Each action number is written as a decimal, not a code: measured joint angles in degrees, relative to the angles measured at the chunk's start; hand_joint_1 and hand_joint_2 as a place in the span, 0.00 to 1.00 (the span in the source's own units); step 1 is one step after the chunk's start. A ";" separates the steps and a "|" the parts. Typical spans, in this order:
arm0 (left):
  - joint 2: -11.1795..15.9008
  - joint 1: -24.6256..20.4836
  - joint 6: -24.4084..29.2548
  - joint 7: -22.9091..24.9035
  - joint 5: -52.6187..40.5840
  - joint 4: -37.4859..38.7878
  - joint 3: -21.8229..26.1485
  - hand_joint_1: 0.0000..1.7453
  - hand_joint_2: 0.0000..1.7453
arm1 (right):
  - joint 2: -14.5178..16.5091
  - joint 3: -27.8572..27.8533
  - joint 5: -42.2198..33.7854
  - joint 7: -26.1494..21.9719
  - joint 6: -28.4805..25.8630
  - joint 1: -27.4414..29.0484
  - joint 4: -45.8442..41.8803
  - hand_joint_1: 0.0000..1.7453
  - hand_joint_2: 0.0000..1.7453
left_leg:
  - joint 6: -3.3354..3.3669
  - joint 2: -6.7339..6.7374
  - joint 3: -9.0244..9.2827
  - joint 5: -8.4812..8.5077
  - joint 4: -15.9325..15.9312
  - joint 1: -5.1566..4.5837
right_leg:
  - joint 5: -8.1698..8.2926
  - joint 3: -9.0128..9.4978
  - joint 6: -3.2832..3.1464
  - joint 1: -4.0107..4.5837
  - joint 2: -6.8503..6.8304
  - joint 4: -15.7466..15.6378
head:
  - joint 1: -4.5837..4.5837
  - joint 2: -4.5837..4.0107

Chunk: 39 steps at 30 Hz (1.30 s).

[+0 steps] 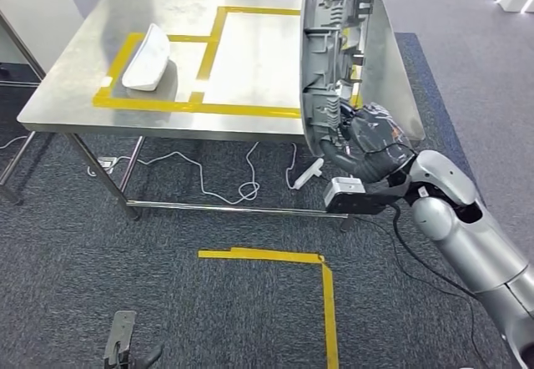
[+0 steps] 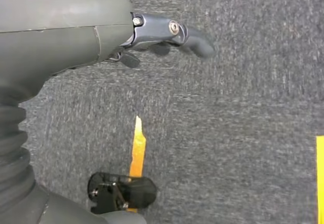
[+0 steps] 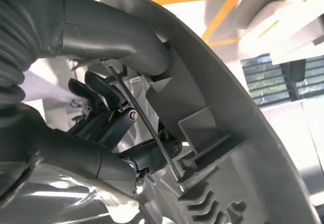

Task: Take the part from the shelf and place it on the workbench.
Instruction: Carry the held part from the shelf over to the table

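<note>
The right hand (image 1: 368,148) grips the lower end of the large grey part (image 1: 327,60), held upright over the near right edge of the workbench (image 1: 69,93). Well to that hand's left a white part (image 1: 147,57) lies inside yellow tape (image 1: 151,104); bare steel lies between. The left hand (image 2: 164,34) hangs over carpet (image 2: 248,107), fingers apart, holding nothing.

white shell (image 1: 147,57), yellow floor tape (image 1: 327,298), cables (image 1: 227,187)

Right arm (image 1: 469,235) reaching forward at the right, right hand (image 1: 371,148) gripping, left hand (image 2: 168,34) hanging low, fingers loosely apart
</note>
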 joint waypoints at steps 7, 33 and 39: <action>-0.10 -0.21 0.03 -0.15 0.19 -0.02 -0.01 0.00 1.00 | 0.02 0.02 0.34 0.02 -0.23 0.50 -0.38 1.00 1.00 | 2.33 -0.25 1.67 -1.76 -0.97 0.20 | -5.50 -9.22 1.22 -0.16 -0.16 14.75 | 0.43 0.01; 0.01 0.00 0.51 -0.09 0.37 -0.02 -0.04 0.00 1.00 | 0.02 0.49 1.91 0.61 -0.72 2.02 -0.54 1.00 1.00 | 1.09 -0.15 0.99 -1.48 -0.70 0.13 | -0.82 -0.55 0.26 0.18 -0.12 0.33 | 0.11 0.01; -0.19 0.46 0.68 -0.06 0.29 -0.02 -0.05 0.00 1.00 | 0.02 0.78 1.97 0.67 -0.79 2.98 -0.44 1.00 1.00 | 2.17 -0.31 3.17 -3.01 -1.28 0.38 | -5.19 -11.84 1.11 0.04 -0.23 17.87 | 0.67 0.01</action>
